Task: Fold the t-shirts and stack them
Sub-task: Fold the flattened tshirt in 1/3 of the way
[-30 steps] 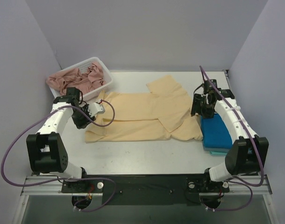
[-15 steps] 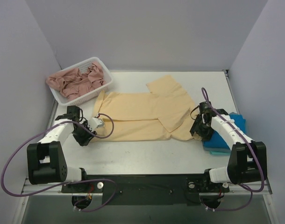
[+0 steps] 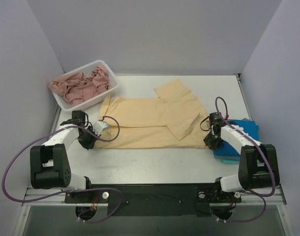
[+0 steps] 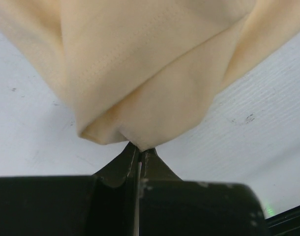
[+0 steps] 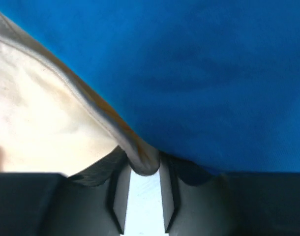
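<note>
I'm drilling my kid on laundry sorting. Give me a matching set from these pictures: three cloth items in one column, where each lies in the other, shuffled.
1 yellow shirt
2 blue shirt
3 pink clothes

A in the white basket
B at the table's right edge
C spread across the table's middle

Pairs: 1-C, 2-B, 3-A

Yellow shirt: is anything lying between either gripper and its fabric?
Nothing visible does. The left gripper is shut on the yellow shirt's near-left corner, and the right gripper has the shirt's right hem between its fingers, beside the blue shirt.
</note>
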### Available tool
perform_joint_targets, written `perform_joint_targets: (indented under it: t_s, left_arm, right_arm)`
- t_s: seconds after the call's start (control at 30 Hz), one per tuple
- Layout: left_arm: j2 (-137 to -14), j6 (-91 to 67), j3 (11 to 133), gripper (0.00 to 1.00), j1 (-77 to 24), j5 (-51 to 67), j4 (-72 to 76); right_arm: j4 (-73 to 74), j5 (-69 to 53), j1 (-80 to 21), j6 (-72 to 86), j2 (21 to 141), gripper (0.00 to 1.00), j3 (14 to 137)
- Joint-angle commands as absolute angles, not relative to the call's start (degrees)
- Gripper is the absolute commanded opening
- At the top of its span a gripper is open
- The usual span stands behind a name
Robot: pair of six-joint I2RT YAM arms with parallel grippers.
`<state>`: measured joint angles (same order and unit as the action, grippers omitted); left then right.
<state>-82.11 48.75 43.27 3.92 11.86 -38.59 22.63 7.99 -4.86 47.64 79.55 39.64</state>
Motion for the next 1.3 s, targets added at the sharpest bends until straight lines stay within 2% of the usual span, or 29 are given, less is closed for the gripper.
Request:
perform_joint_targets:
  t_s: [0.0,0.03,0.1,0.17,0.33,0.57,0.6,0.63,0.67,0.77,0.93,1.0,1.07,1.13,1.23,1.27]
  left_arm:
    - [-81.3,47.28,49.91,0.0,6.32,13.18,-42.26]
    - [-81.04,47.81,51.05,0.0,6.94,13.36,-45.67]
    - [-79.81,50.0,52.82,0.0,9.57,14.06,-49.98]
    - [-78.49,52.46,53.96,0.0,12.73,13.28,-53.69]
    - [-76.73,57.74,53.88,0.0,13.01,9.76,-65.62]
    - [-75.06,62.48,46.6,0.0,12.92,2.47,-73.91]
    - [-74.97,62.58,45.8,0.03,12.83,1.76,-73.39]
    - [-74.97,62.49,44.83,0.14,12.92,1.06,-72.69]
    - [-74.97,62.66,44.91,0.38,12.75,0.88,-72.69]
    - [-74.97,64.42,48.23,0.57,12.75,1.23,-74.96]
    - [-76.28,63.73,59.21,0.61,12.4,3.77,-76.02]
    - [-77.25,59.79,62.29,0.61,10.38,8.59,-76.55]
    - [-77.08,55.05,64.33,0.59,5.82,13.59,-76.55]
    - [-76.73,47.51,64.6,0.59,-2.95,17.73,-75.33]
    - [-77.87,39.3,60.75,0.59,-15.16,17.76,-72.17]
    - [-79.09,37.02,59.34,0.59,-16.42,15.49,-69.72]
  right_arm:
    - [20.83,11.35,-3.34,46.86,83.14,0.16,41.39]
    - [20.92,10.9,-3.43,45.89,83.67,0.08,41.66]
    - [21.62,9.67,-3.6,44.83,82.63,0.0,41.75]
    - [22.93,8.97,-3.78,43.95,79.82,0.0,40.79]
    - [28.2,5.11,-4.48,41.49,72.69,0.0,38.76]
    - [38.66,-1.67,-7.38,42.97,60.65,0.0,32.7]
    - [39.11,-1.84,-7.47,43.5,58.64,0.0,31.3]
    - [39.89,-2.45,-7.47,43.68,58.01,0.0,30.68]
    - [39.82,-2.55,-7.99,44.46,57.14,0.0,29.98]
    - [40.51,-3.87,-8.53,45.18,57.48,0.0,30.67]
    - [41.57,-2.55,-8.53,45.26,55.64,0.0,31.03]
    - [41.66,-2.29,-8.53,45.79,54.93,0.0,30.85]
    - [41.75,-1.85,-8.53,45.97,54.58,0.0,30.76]
    - [41.75,-1.76,-8.53,45.79,54.75,0.0,30.94]
    - [41.75,-1.85,-8.53,45.61,54.84,0.0,31.03]
    - [41.75,-1.85,-8.53,45.62,54.67,0.0,31.03]
